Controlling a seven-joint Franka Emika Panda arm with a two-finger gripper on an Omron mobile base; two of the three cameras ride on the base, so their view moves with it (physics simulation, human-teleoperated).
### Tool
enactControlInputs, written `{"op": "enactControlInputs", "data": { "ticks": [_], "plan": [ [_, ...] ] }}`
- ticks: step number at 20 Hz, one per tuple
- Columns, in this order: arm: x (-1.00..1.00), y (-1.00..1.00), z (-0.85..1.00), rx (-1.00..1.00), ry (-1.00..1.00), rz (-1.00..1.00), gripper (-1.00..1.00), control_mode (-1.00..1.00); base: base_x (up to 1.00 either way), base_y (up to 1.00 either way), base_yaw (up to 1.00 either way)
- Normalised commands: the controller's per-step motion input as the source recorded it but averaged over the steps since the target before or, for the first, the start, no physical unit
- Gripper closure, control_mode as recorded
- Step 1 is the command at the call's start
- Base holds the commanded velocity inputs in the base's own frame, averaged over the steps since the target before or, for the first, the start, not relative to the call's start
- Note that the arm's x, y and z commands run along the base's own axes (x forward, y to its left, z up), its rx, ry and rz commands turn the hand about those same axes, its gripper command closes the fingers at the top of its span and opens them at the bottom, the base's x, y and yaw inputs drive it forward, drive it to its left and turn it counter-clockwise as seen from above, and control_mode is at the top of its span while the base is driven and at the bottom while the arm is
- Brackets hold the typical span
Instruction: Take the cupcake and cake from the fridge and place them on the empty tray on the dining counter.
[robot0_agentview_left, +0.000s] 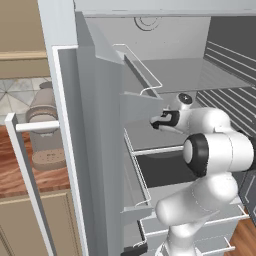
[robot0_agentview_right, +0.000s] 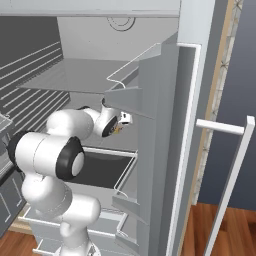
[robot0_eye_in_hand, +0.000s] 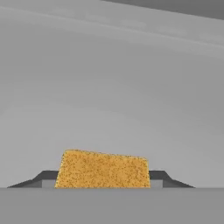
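Inside the fridge (robot0_agentview_left: 100, 150), jaws flank the cake (robot0_eye_in_hand: 103, 169) (grip uncertain), door bins beside.

Cake (robot0_eye_in_hand: 103, 169): rough, grainy, matt orange-yellow crumb, speckled like sponge. Fridge (robot0_agentview_left: 100, 125): smooth pale grey walls and door panels, matt, plastic-looking; shelf (robot0_eye_in_hand: 113, 96) under the cake plain, smooth, matt grey. Thin white wire rails (robot0_agentview_left: 145, 70) along the door bins, slick and even. Bar handle (robot0_agentview_right: 230, 165): smooth white, faintly satin. Arm (robot0_agentview_left: 220, 150): glossy white shell with soft highlights, dark matt joints. Gripper (robot0_eye_in_hand: 103, 180): dark matt finger tips (robot0_eye_in_hand: 43, 178). Dining counter (robot0_agentview_left: 20, 165) beyond the left door: reddish-brown wood grain, slightly polished, beige panelled base below. Floor (robot0_agentview_right: 235, 230): warm brown wood planks.
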Motion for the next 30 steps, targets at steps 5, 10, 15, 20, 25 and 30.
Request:
{"op": "enactControlInputs", "data": {
  "ticks": [5,10,15,20,25,30],
  "plan": [
    [-0.49,0.06,-0.62,-0.05,-0.25,0.02,1.0,-1.0,0.0,0.0,0.0],
    [-0.95,0.0,-0.01,-0.01,-0.15,0.0,1.0,-1.0,0.0,0.0,0.0],
    [-0.92,-0.01,0.79,0.02,0.06,0.0,1.0,-1.0,0.0,0.0,0.0],
    [-0.95,0.0,1.0,0.0,0.17,0.0,1.0,-1.0,0.0,0.0,0.0],
    [-0.98,-0.03,1.0,0.0,0.13,0.0,1.0,-1.0,0.0,0.0,0.0],
    [-1.0,-0.25,1.0,0.0,0.0,0.0,1.0,-1.0,0.0,0.0,0.0]
  ]
}}
